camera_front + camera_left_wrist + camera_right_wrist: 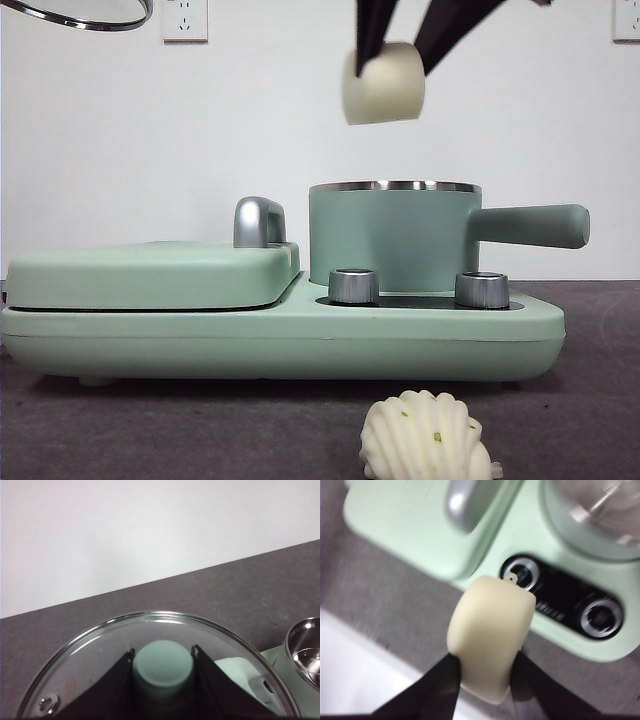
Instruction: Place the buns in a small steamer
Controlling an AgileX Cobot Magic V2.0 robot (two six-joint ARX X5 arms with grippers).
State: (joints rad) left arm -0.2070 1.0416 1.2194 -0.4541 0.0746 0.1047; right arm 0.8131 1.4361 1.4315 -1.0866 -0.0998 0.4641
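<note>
A smooth block-shaped bun (384, 84) hangs high above the small steamer (393, 236), with my right gripper (398, 50) shut on it; in the right wrist view that bun (491, 637) sits between the jaws over the appliance's knobs. The ridged shell-like bun (426, 439) with green flecks lies on the dark table in front of the appliance. The mint-green steamer stands uncovered, its long handle (533, 224) pointing right. My left gripper (163, 662) is shut on the green knob (163, 666) of the glass lid (100, 650), held up in the air; the lid's rim (85, 14) shows at the top left.
The flat green lidded grill plate (150, 272) with a chrome handle (258, 221) fills the appliance's left half. Two steel knobs (353, 285) (481, 289) stand in front of the steamer. A white wall with sockets (185, 19) rises behind.
</note>
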